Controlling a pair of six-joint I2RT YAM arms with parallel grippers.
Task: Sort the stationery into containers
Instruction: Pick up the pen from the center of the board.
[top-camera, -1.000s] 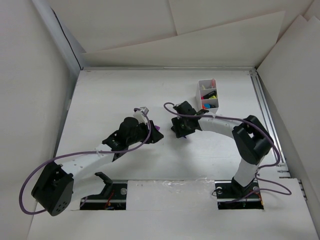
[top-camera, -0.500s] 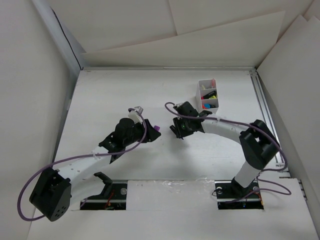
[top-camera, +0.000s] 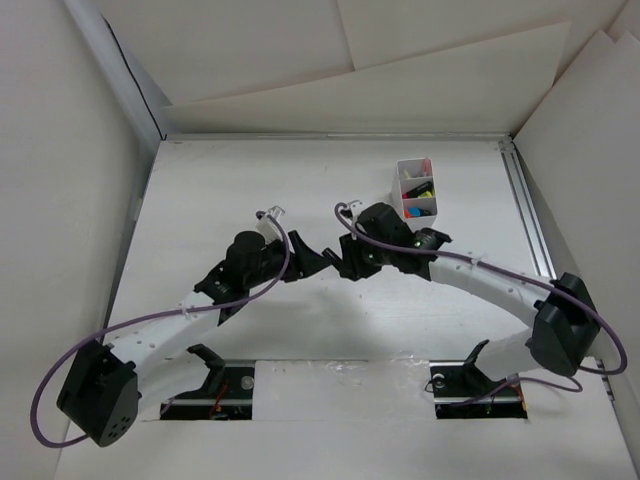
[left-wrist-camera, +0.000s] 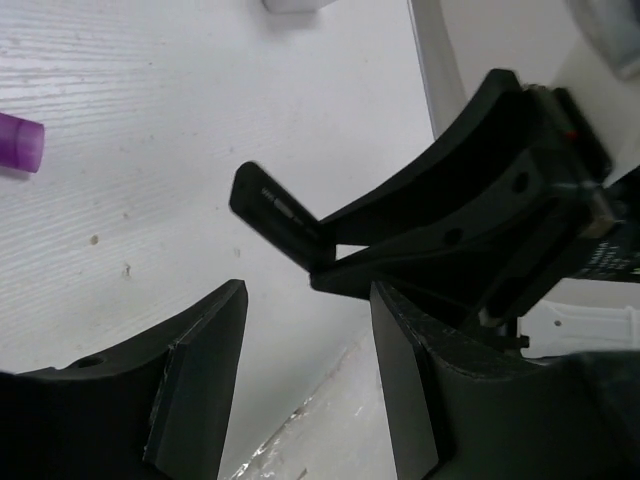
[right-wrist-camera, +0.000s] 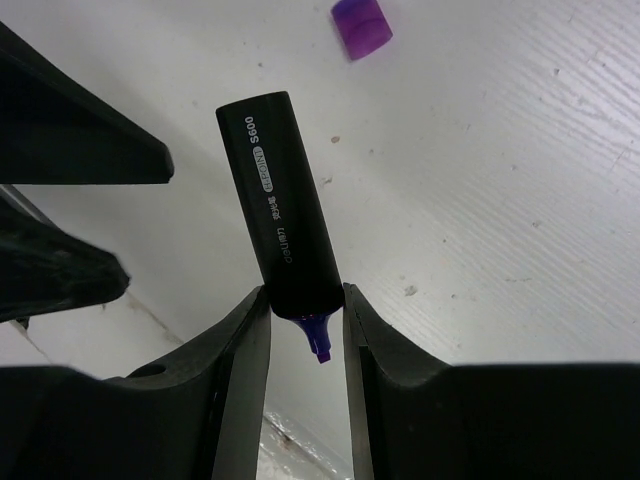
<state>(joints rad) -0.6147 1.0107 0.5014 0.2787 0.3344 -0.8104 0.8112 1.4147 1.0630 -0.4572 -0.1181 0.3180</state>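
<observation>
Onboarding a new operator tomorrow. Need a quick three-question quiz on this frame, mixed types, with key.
1. Which claw grips the black highlighter? A left, B right, C neither.
2. True or false: the purple cap lies loose on the table.
3. Fill in: the left claw is ____ and empty.
Key: 1 B, the right claw; 2 true; 3 open.

Black highlighter (right-wrist-camera: 285, 210) with white lettering and purple tip, loose purple cap (right-wrist-camera: 360, 27), white box (top-camera: 400, 190), white table (right-wrist-camera: 520, 180)
</observation>
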